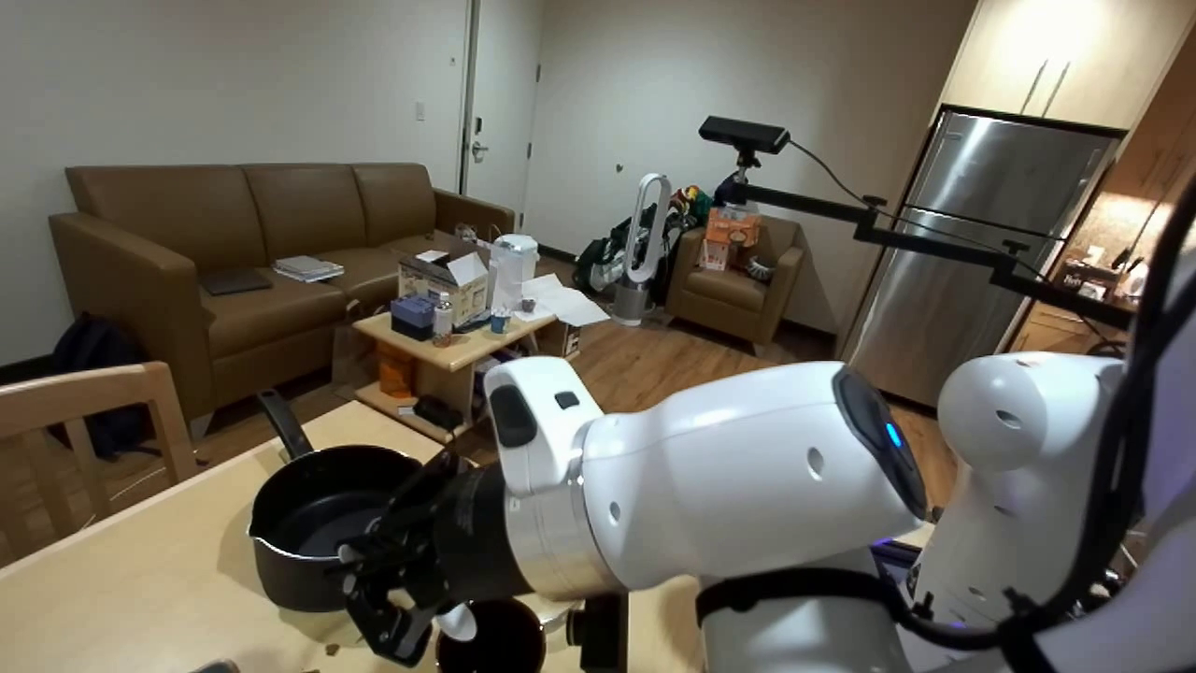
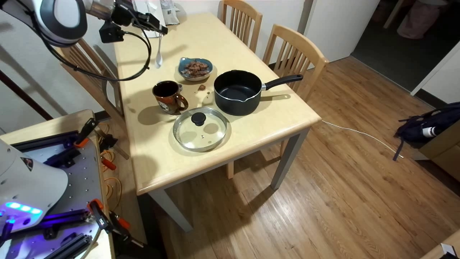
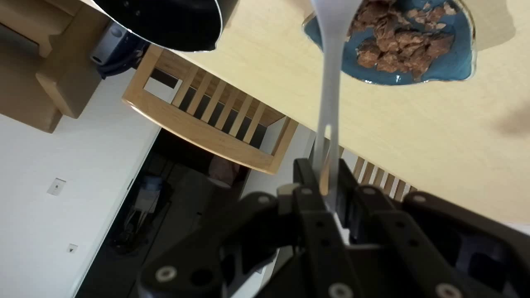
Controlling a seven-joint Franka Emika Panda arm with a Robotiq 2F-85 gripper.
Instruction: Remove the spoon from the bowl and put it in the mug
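Note:
My gripper is shut on the handle of a pale spoon, which hangs head down above the table. In the wrist view the fingertips pinch the handle end of the spoon. The bowl, a blue dish with brown food chunks, sits on the table; it also shows in the wrist view, partly behind the spoon. The dark brown mug stands upright near the bowl. In an exterior view the gripper and spoon head appear beside the mug's mouth.
A black saucepan stands beside the bowl, its handle jutting over the table edge. A glass lid with a black knob lies on the table. Crumbs lie near the mug and bowl. Wooden chairs stand along the table.

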